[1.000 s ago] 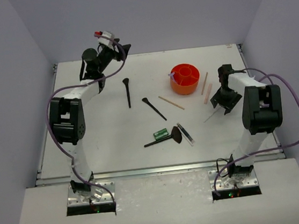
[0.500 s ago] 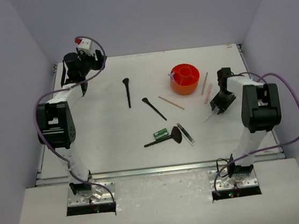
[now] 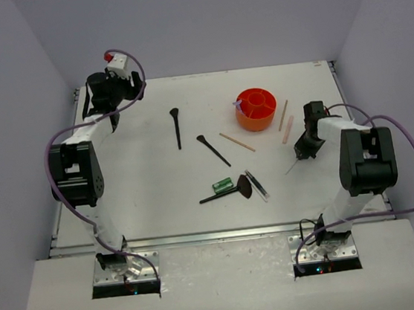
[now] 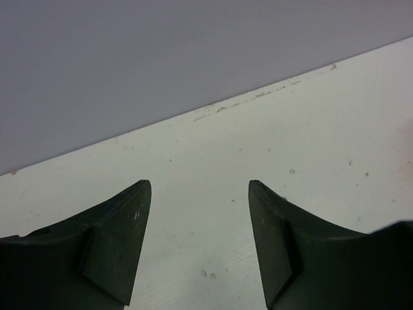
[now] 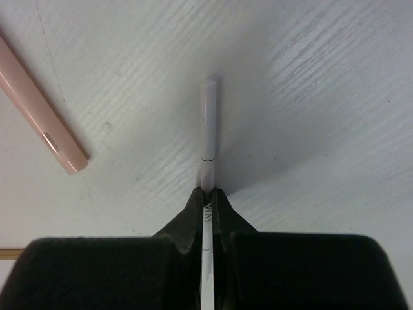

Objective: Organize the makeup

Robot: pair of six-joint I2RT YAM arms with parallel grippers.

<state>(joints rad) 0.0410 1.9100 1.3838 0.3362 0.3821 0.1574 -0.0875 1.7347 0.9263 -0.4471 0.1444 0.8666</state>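
Right gripper (image 5: 208, 201) pinched shut on a slim white stick (image 5: 208, 123), low over the table (image 3: 144, 192), right of the orange cup (image 3: 256, 110). Left gripper (image 4: 200, 245) part open, empty, far-left corner. Early stage, I judge: one lilac tool (image 3: 237, 105) at the cup's rim. Black brushes (image 3: 176, 127), pink stick (image 5: 39, 110) and green tube (image 3: 222, 186) lie loose.

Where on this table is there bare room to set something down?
Bare: the left side between the left arm and the leftmost black brush; the far strip behind the orange cup; the near edge below the fan brush. Crowded: between cup and right gripper, among sticks.
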